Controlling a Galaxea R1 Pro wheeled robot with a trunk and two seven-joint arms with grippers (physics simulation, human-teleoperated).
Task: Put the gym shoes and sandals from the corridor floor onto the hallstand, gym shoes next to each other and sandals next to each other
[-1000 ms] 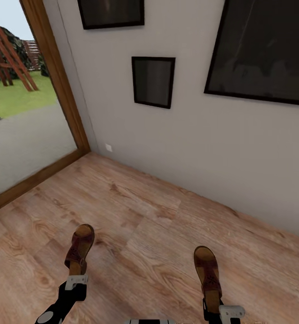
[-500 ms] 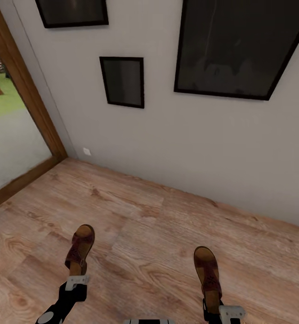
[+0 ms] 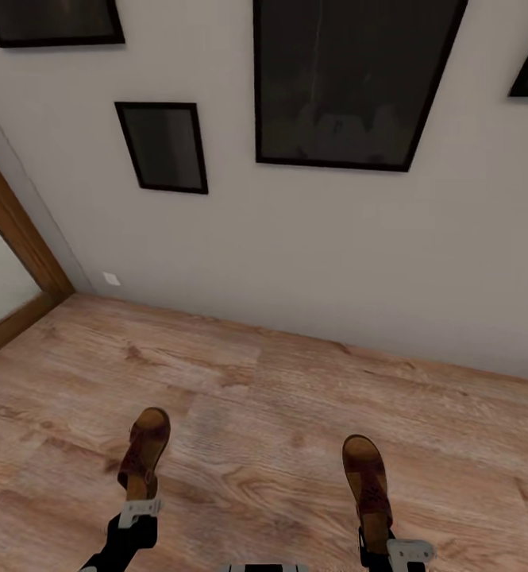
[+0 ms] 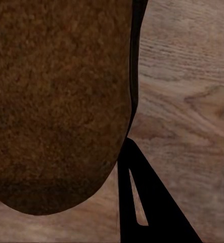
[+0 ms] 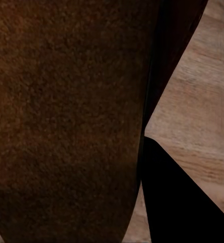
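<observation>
The robot carries one sandal in each arm, and I think this is because it is on its way to the hallstand, so both sandals can be put down next to each other in one visit. The left gripper [image 3: 139, 508] is closed on the heel end of the left sandal [image 3: 144, 453], and the right gripper [image 3: 391, 546] is closed on the heel end of the right sandal [image 3: 366, 481]. Both sandals point away from the robot, toes toward the far wall [image 3: 335, 254], and they hang above the corridor floor [image 3: 256, 413], well apart from each other. Holding them by the heel keeps the long body of the shoe in front, which should make it easy to slide the toe onto a shelf first. Each sandal is brown leather with a tan footbed and a reddish-brown patterned strap across the middle. In the left wrist view the dark brown sole of the sandal [image 4: 56, 101] is very close to the camera, with the wood planks behind it; the right wrist view gives the same picture of the other sandal [image 5: 66, 116]. On the wall hang several dark framed pictures [image 3: 343, 79], and at the far left there is a wooden door frame [image 3: 17, 238].
</observation>
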